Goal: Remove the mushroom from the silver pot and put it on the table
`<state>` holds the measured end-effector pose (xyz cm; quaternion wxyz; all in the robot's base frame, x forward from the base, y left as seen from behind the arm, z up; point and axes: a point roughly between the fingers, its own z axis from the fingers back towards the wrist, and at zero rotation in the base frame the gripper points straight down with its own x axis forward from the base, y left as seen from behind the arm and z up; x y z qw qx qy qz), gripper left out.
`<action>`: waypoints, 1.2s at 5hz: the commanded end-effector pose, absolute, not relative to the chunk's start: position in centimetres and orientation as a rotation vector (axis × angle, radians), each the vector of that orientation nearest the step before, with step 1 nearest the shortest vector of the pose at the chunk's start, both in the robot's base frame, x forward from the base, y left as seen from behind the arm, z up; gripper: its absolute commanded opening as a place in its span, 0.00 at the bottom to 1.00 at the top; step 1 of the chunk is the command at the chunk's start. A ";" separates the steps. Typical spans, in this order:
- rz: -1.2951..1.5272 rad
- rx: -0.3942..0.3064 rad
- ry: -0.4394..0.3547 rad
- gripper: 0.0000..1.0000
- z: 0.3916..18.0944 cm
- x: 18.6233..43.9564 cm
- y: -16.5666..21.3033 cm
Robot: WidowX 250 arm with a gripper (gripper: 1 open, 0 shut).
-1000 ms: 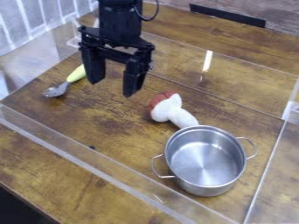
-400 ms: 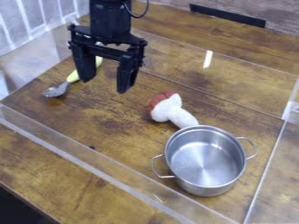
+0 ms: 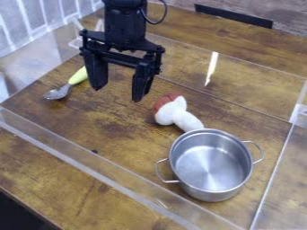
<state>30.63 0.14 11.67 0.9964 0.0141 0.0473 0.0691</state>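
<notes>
Now mushroom lying on table, beside silver pot, gripper open

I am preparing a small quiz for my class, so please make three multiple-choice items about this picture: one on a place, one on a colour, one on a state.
1. Where does the mushroom lie?
A. inside the silver pot
B. on the table beside the pot
C. between the gripper's fingers

2. What colour is the mushroom's cap?
A. reddish-brown
B. blue
C. green

3. How is the gripper?
A. shut on the mushroom
B. shut on the spoon
C. open, holding nothing

Answers:
1. B, it lies on its side on the table up-left of the silver pot, whose inside shows bare.
2. A, the cap is reddish-brown above a white stem.
3. C, its dark fingers stand apart above the wood with nothing between them.
</notes>
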 end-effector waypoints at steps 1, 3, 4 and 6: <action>0.095 0.027 0.052 1.00 13.8 31.2 -0.4; 0.014 0.012 0.063 1.00 10.6 30.5 -2.7; -0.091 0.004 0.045 1.00 9.9 31.8 -4.5; -0.100 0.000 0.002 1.00 9.6 33.4 -4.9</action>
